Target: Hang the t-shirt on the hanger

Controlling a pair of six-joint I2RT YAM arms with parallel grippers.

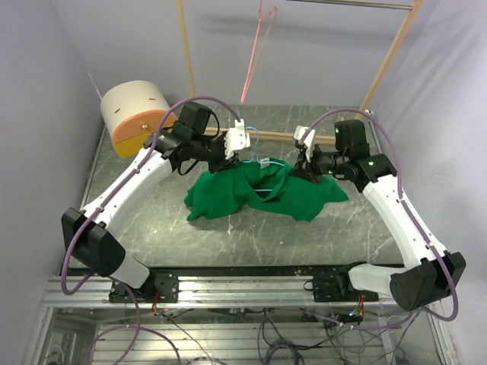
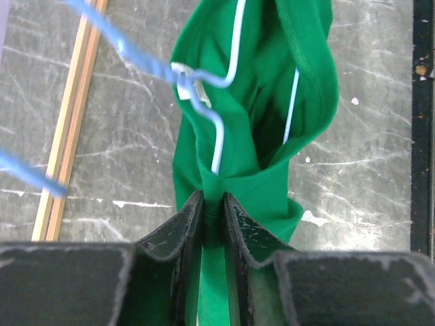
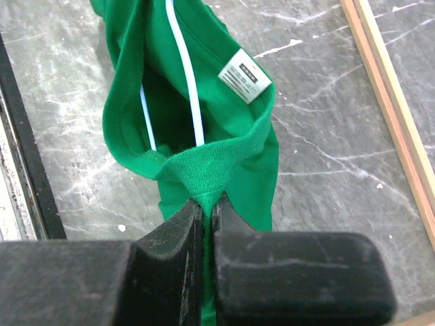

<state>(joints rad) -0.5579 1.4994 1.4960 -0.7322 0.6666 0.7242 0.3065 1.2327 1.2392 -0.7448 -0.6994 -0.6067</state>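
The bright green t-shirt (image 1: 259,196) is held up above the table between both arms. The light blue wire hanger (image 1: 264,163) sits partly inside its neck opening, with the hook toward the back. My left gripper (image 1: 228,158) is shut on the left side of the collar. In the left wrist view that gripper (image 2: 214,197) pinches a fold of the t-shirt (image 2: 262,102), with the hanger (image 2: 219,139) running into the neck. My right gripper (image 1: 308,170) is shut on the collar's right side. The right wrist view shows this gripper (image 3: 207,200), the t-shirt (image 3: 255,146), its white label (image 3: 243,75) and the hanger (image 3: 187,68) inside the neck.
A thin pink-red wire hanger (image 1: 255,53) hangs from a wooden frame (image 1: 185,46) at the back. A cream and orange cylinder (image 1: 137,114) stands at the back left. A wooden rail (image 3: 387,88) lies along the table's far side. The marbled table (image 1: 228,239) ends at a metal rail by the arm bases.
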